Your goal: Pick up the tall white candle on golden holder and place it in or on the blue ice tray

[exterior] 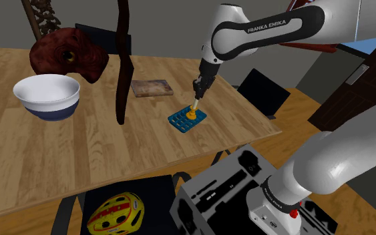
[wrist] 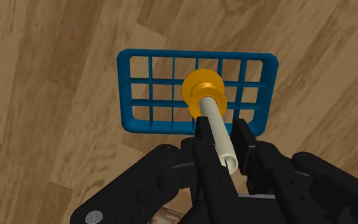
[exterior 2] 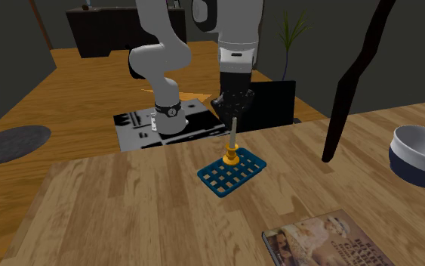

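**A:** At the shoulder view's left, what is sitting on the wooden table?

**B:** A round white bowl with a blue foot. Further right, a flat printed book is lying near the far edge.

**A:** And the candle?

**B:** It is standing upright near the table's right-hand corner, its glossy golden holder resting on the blue ice tray and its open grid. The black gripper is hanging straight above, its fingers narrowly closed and clasping the slim cream stick's top, so the stick's long axis is running down from the claw.

**A:** Next?

**B:** I am judging it placed. Letting go and lifting straight up is looking right.
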Robot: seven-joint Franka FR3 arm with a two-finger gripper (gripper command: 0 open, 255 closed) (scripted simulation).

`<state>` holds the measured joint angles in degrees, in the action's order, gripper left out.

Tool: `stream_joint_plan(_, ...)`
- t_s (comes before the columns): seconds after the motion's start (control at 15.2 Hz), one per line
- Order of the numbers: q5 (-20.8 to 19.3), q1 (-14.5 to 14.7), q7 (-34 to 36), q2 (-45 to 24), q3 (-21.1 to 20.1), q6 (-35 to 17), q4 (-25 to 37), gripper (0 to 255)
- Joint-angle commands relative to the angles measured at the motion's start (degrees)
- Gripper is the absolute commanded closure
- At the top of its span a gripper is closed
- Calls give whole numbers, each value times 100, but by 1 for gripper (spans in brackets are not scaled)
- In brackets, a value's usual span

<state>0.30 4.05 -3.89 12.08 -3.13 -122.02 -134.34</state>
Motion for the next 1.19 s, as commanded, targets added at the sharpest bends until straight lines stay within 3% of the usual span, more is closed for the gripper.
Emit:
stream_joint_plan(0.0,-2,-1,-1,-38,1,-62,-21,255)
stream_joint_plan(0.4,-2,-1,-1,-38,1,-61,-20,255)
stream_joint_plan(0.46,-2,-1,-1,-38,1,-61,-20,0)
stream_joint_plan(0.79,-2,-1,-1,-38,1,-61,-20,0)
stream_joint_plan(1.12,10,0,-11,224,8,694,474,0)
